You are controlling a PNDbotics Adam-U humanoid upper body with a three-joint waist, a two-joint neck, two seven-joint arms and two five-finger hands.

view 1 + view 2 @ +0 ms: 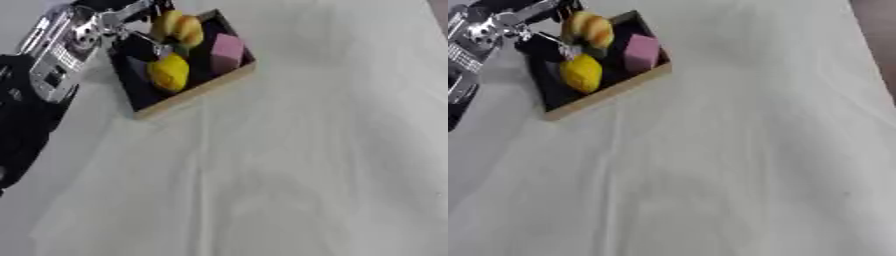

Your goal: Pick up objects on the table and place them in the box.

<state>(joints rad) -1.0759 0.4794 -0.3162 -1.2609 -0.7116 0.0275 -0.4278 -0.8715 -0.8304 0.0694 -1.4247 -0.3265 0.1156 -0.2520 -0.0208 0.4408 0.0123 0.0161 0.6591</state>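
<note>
The fingers of the left hand reach in nearly sideways over the box, dark and partly blurred against its black lining. They are spread around a golden-brown, bread-like roll, close to the yellow, lemon-shaped object. They are not curled round the yellow piece, but whether they hold the roll, and whether they touch the yellow piece or sit just above it, cannot be told from either view.

Outward from the fingers, the silver and black wrist and forearm of the left arm come in from the upper left corner, crossing the box's near-left wall. The right hand shows in no view.

The box is a shallow, wood-rimmed tray with a dark inside, lying askew near the top left of the white cloth-covered bench. In it, beside the yellow piece, is a pink block on the right side.

The relation that matters is vertical: the fingers are above the yellow piece, which lies in the box, its long axis running roughly along the box's length, toward the near wall. No loose objects show on the bench outside the box, so the task looks nearly done. The likely next move is for the left hand to let go of anything it holds and lift straight up clear of the rim.
</note>
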